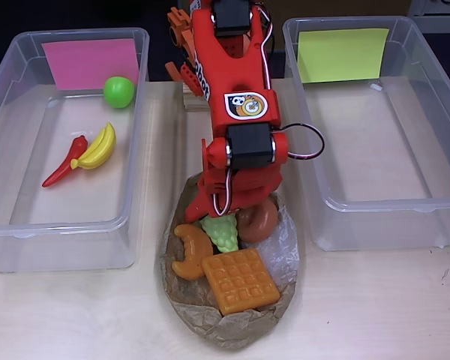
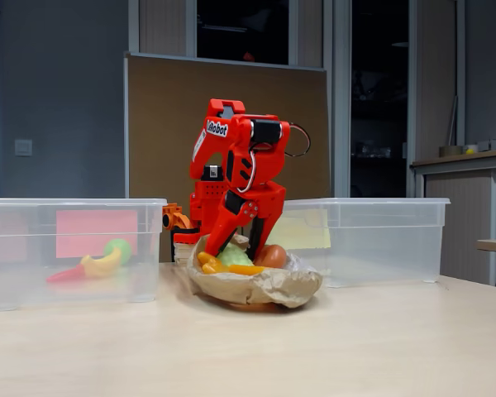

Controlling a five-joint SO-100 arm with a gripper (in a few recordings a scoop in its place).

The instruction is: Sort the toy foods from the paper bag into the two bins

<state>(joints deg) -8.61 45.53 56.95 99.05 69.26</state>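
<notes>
Arm reaching into the bag for the grapes.

Overhead, the gripper [image 1: 219, 217] is dipping onto the pale grapes [image 1: 223, 231] amid the paper bag [image 1: 285, 247]; its fingers are hiding, so I cannot tell their spread. Croissant [image 1: 189, 251] is crowding at nine o'clock, waffle [image 1: 240, 280] at six, donut [image 1: 258, 220] at three. In the fixed view, both bins [image 2: 66, 248] are sitting open-topped, bag rim low, leaving room upward.

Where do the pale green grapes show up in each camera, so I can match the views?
Overhead view: the grapes lie on the paper bag at lower centre, just below the pincer.
Fixed view: the grapes sit atop the bag, centre, between the red fingers.
Shared landmark: the brown donut touching them at picture right.
</notes>
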